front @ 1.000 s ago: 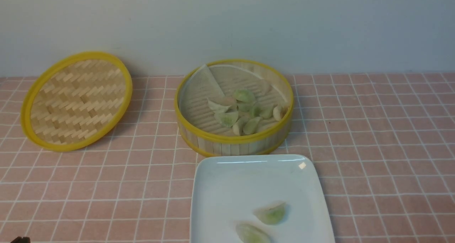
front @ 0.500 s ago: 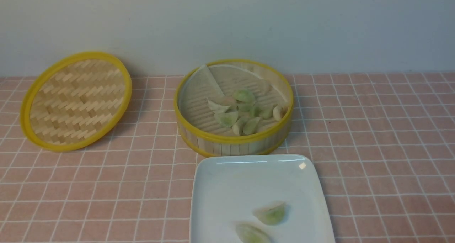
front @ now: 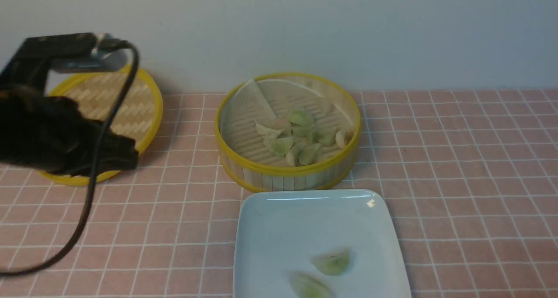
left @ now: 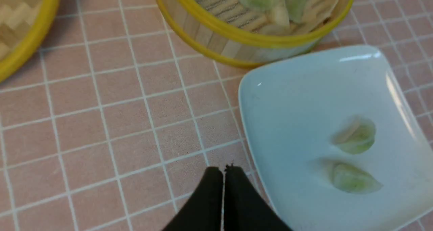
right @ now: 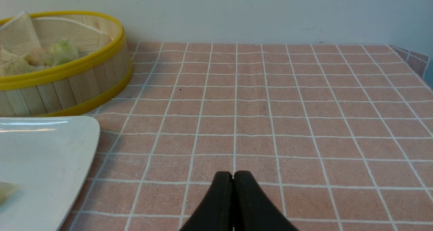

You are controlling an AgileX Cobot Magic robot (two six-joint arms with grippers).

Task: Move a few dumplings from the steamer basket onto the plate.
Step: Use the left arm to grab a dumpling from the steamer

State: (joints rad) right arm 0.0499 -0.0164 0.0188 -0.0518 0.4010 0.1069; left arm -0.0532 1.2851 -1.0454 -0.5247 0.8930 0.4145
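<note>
The steamer basket (front: 285, 172) stands mid-table with several dumplings (front: 301, 136) on its liner. The white plate (front: 279, 232) lies just in front of it and holds two dumplings (front: 332, 262) (front: 308, 286). My left gripper (left: 224, 168) is shut and empty, above the cloth beside the plate's (left: 297, 95) left edge; in the front view it (front: 126, 158) is a dark blur over the lid. My right gripper (right: 233, 173) is shut and empty, low over the cloth right of the plate (right: 44, 146) and basket (right: 67, 85). It is outside the front view.
The flat woven lid (front: 135, 110) lies at the back left, partly behind my left arm and its black cable (front: 93, 176). A pink checked cloth (front: 457, 180) covers the table. A pale wall stands close behind the basket. The table's right edge (right: 423, 65) shows.
My left arm has swung up into the front view at the left, in front of the lid. The basket, plate and dumplings have not moved.
</note>
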